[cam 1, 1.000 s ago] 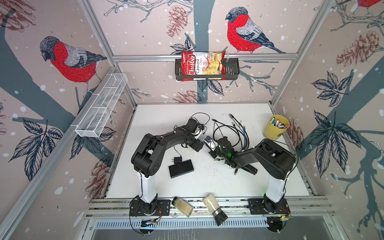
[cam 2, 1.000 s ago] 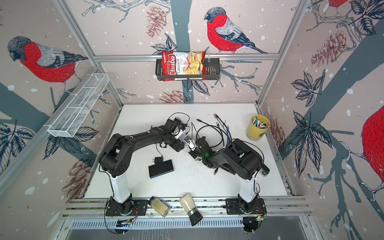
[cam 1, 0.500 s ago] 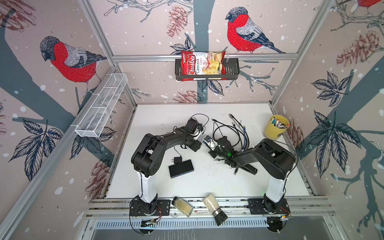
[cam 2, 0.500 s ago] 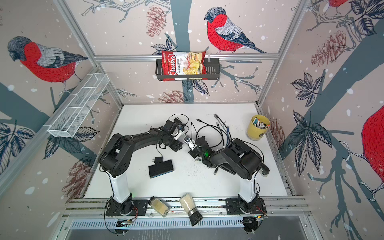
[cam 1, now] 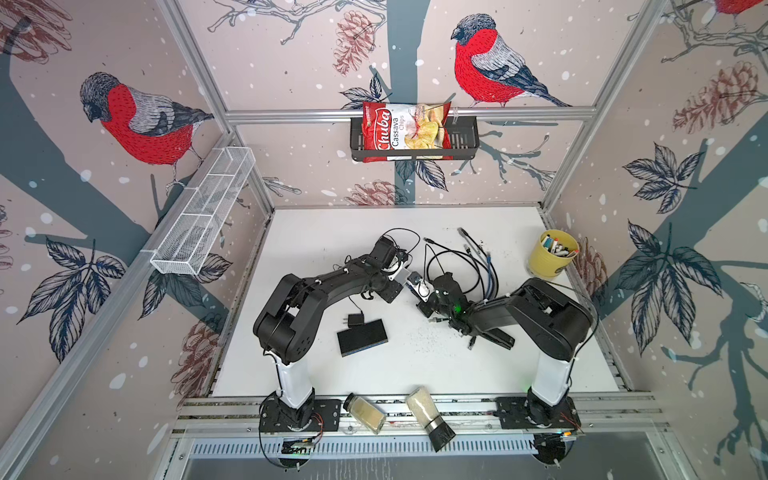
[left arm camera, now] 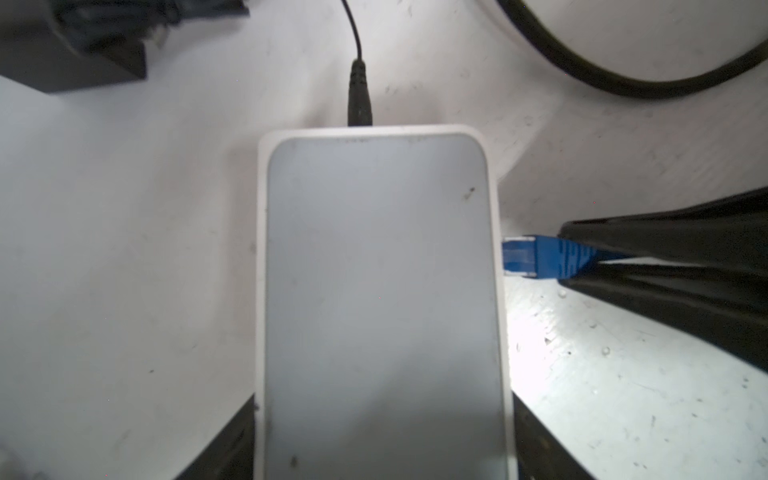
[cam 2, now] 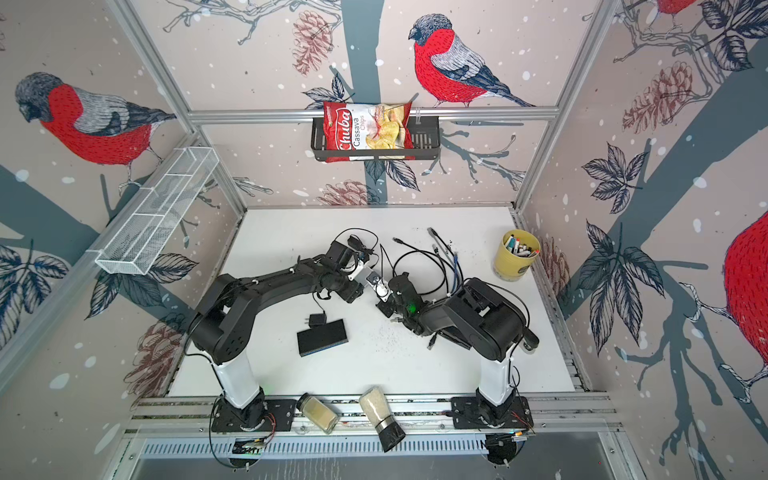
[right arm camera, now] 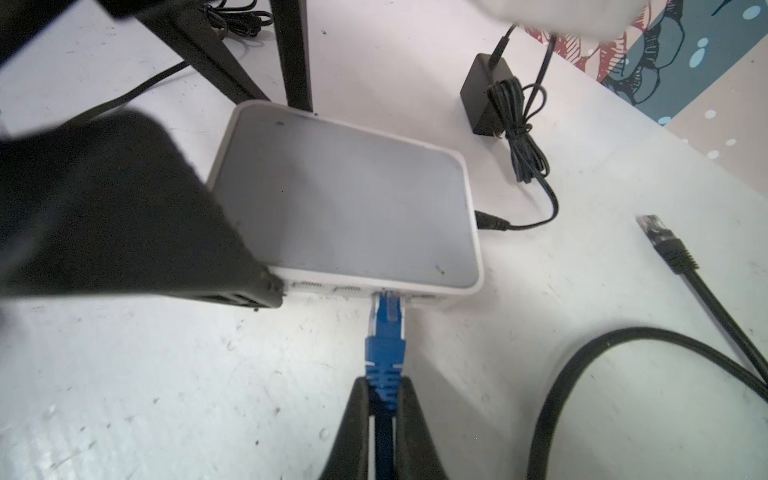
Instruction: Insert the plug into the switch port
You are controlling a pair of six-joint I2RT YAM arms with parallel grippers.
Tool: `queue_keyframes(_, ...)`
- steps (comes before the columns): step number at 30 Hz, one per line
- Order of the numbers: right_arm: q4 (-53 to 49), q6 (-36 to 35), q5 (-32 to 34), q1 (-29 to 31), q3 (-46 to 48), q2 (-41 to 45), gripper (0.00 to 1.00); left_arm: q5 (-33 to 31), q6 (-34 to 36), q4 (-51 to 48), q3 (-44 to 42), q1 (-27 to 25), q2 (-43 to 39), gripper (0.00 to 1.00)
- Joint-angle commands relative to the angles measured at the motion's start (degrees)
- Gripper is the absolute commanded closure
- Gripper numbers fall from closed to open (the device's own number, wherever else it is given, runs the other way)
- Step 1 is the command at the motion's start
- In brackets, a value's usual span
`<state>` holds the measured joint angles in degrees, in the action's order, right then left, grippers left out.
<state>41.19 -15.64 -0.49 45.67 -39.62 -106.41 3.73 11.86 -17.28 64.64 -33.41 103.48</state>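
Flat white plastic switch (left arm camera: pixel 378 270): I am clamping the left gripper (left arm camera: pixel 382 415) across it as a brace, since the right gripper (right arm camera: pixel 384 388), pinching the blue moulded plug (right arm camera: pixel 388 320), is nosing it into a port (right arm camera: pixel 401 296).

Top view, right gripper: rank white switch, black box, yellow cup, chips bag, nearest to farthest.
From the right gripper, shut on the blue plug, in a top view:
1. white switch: right at its tips.
2. black box: to the left, nearer the front.
3. yellow cup: far right, toward the back.
4. chips bag: high at the back, farthest.
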Motion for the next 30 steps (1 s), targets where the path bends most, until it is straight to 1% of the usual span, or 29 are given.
queue_keyframes(1,7.8,1.4,-1.7,0.4,-0.3,1.3,1.0,13.4,3.9,1.0,-0.9,-2.0,-1.6,0.42)
queue_keyframes(9,9.5,3.3,-3.1,0.4,-0.2,3.1,1.0,15.2,3.0,4.6,-4.7,-2.5,-4.1,0.42)
queue_keyframes(19,8.3,3.3,-4.2,0.3,-3.9,2.5,1.0,22.3,3.5,7.3,-6.7,-3.6,-5.8,0.42)
queue_keyframes(22,7.0,3.4,-3.9,0.4,-4.9,2.4,1.0,20.0,1.7,8.7,-6.9,-3.6,-5.6,0.42)
queue_keyframes(24,5.9,3.6,-2.7,0.4,-5.1,2.4,1.0,15.8,-0.8,9.2,-6.5,-3.4,-4.8,0.42)
queue_keyframes(27,3.8,3.7,0.7,0.3,-5.3,2.4,0.98,11.9,-4.3,8.1,-5.3,-1.6,-2.4,0.43)
queue_keyframes(30,1.7,3.3,3.3,0.0,-5.4,2.4,0.94,9.6,-7.7,8.3,-4.9,1.1,-0.1,0.45)
